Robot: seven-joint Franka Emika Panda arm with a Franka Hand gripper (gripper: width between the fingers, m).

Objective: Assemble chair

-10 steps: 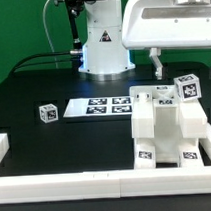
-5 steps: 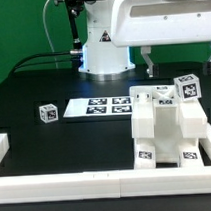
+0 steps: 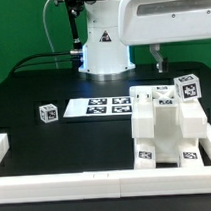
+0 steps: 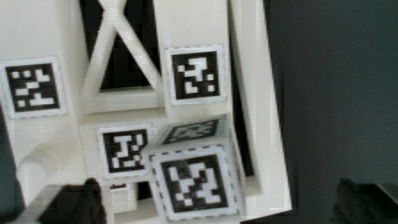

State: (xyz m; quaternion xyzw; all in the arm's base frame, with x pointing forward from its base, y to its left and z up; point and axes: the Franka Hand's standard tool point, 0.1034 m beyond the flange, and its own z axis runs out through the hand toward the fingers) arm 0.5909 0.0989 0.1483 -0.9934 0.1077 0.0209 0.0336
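Currently your gripper [image 3: 187, 61] hangs above the chair [image 3: 163, 126] and is clear of it. Its jaws stand wide apart and hold nothing. In the exterior view you see one finger [image 3: 158, 61] pointing down over the chair's far side. The other finger lies past the frame's edge.

Locate the chair on the black table [image 3: 32, 87], at the exterior view's right. It is a blocky white structure, stepped in height, with square tags on its near face. A tagged cube [image 3: 187, 86] sits at its top, toward the far right corner. The chair's base stands just behind the white rail [image 3: 68, 183] that runs along the table's near edge.

Note the loose block [image 3: 49, 112]. It carries a tag and rests on the table at the exterior view's left, well apart from the chair. The marker board [image 3: 109, 105] lies flat between the block and the chair, in front of the robot base [image 3: 102, 44].

Check the wrist view next. It looks down on the chair [image 4: 249, 60], showing a slotted white panel with several tags. The cube [image 4: 192, 182], its tag tilted, lies between the two dark fingertips [image 4: 71, 205]. The fingertips are blurred. From this view you cannot tell how high they stand over the parts.
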